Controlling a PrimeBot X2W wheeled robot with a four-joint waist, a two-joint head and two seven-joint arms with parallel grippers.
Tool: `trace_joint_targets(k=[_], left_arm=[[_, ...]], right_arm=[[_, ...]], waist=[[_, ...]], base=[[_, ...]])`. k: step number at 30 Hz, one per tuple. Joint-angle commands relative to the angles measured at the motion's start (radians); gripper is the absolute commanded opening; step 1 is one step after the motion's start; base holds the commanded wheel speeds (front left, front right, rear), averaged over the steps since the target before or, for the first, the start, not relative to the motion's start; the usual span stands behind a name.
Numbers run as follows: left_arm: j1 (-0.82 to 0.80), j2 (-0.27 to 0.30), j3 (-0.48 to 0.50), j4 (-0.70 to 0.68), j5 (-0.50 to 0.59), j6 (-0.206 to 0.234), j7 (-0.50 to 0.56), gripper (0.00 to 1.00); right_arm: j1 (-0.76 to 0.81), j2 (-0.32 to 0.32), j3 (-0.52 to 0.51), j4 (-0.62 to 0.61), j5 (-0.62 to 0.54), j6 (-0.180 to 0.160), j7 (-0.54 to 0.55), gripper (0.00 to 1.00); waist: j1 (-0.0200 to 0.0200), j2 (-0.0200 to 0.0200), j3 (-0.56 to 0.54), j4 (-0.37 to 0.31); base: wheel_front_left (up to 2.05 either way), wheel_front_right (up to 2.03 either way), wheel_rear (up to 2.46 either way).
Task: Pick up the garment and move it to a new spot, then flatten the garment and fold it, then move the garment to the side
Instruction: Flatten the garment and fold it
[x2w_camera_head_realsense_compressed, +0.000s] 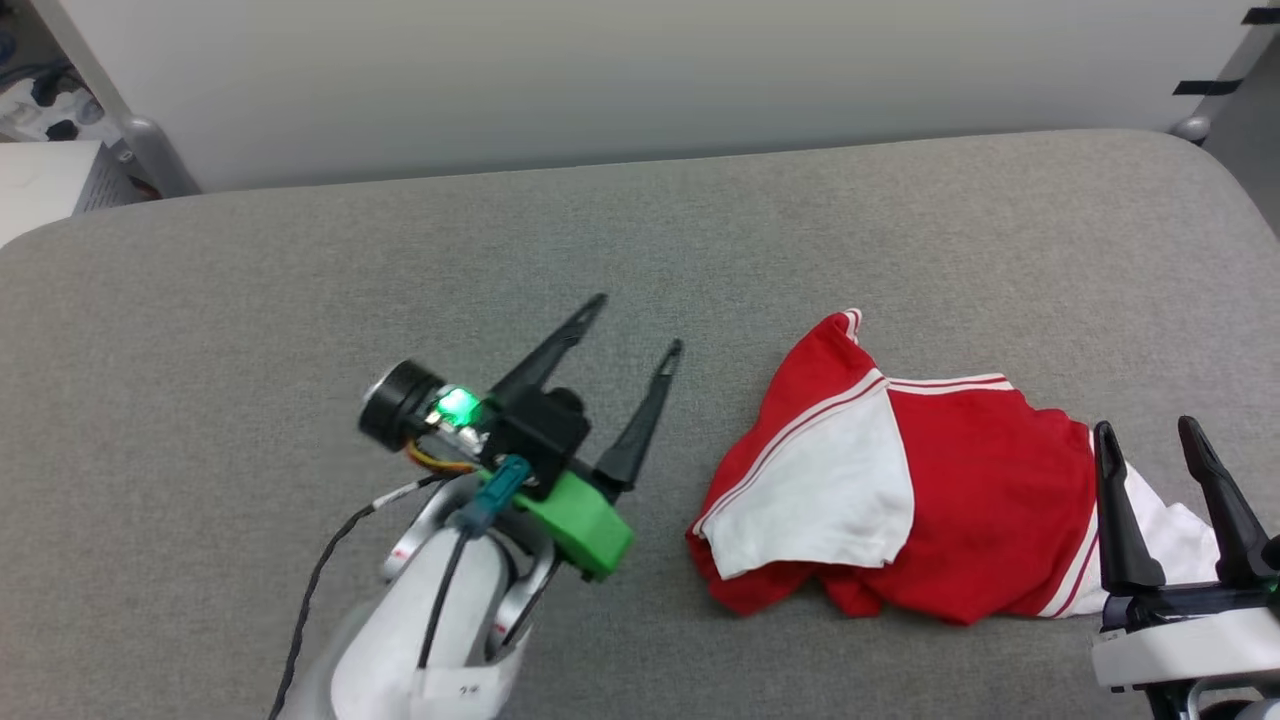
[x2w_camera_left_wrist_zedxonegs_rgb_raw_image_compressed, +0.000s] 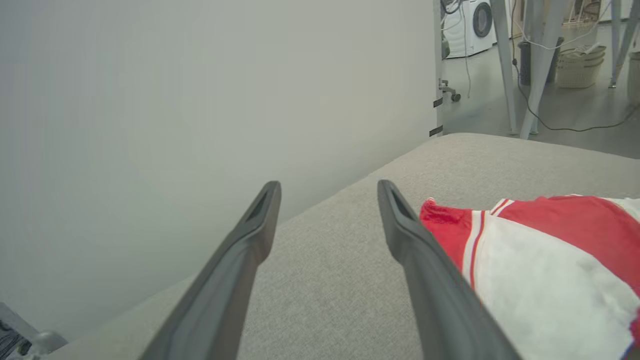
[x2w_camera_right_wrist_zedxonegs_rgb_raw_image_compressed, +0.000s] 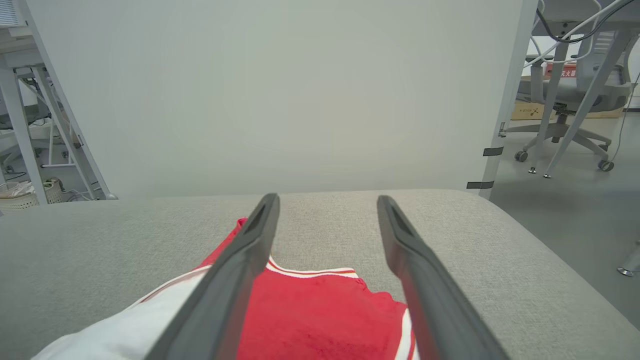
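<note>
The garment (x2w_camera_head_realsense_compressed: 950, 490), a red shirt with white sleeves and striped trim, lies crumpled on the grey padded table (x2w_camera_head_realsense_compressed: 300, 260), right of centre near the front. My left gripper (x2w_camera_head_realsense_compressed: 640, 322) hovers open to its left, fingers pointing up and right, nothing between them; the left wrist view has the garment (x2w_camera_left_wrist_zedxonegs_rgb_raw_image_compressed: 540, 260) just right of the right finger. My right gripper (x2w_camera_head_realsense_compressed: 1145, 428) is open above the garment's right end, over a white sleeve. In the right wrist view the garment (x2w_camera_right_wrist_zedxonegs_rgb_raw_image_compressed: 320, 320) lies below and between the two fingers. No number print is visible.
A white partition wall (x2w_camera_head_realsense_compressed: 600, 80) runs along the table's far edge. Beyond the table's right end stand metal frame legs (x2w_camera_left_wrist_zedxonegs_rgb_raw_image_compressed: 540, 70), a laundry basket (x2w_camera_left_wrist_zedxonegs_rgb_raw_image_compressed: 580, 65) and an office chair (x2w_camera_right_wrist_zedxonegs_rgb_raw_image_compressed: 575, 95). Bare table spreads left and behind the garment.
</note>
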Motion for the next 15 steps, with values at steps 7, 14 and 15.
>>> trace_joint_targets(k=[7, 14, 15], left_arm=[[-0.26, 0.061, -0.343, 0.045, -0.247, -0.006, 0.292, 1.0], [-0.43, 0.06, -0.609, 0.048, -0.487, -0.007, 0.59, 1.0], [-0.452, 0.056, -0.649, 0.051, -0.507, -0.007, 0.614, 1.0]], right_arm=[[-0.02, 0.003, -0.032, -0.004, -0.002, -0.001, -0.004, 1.0], [-0.043, 0.006, -0.048, -0.018, -0.003, -0.001, -0.005, 1.0], [-0.049, 0.008, -0.051, -0.02, -0.001, -0.001, -0.005, 1.0]], waist=[[0.0, 0.0, 0.051, -0.057], [0.0, 0.0, 0.115, -0.087], [0.0, 0.0, 0.128, -0.091]], base=[[0.0, 0.0, 0.0], [0.0, 0.0, 0.0], [0.0, 0.0, 0.0]])
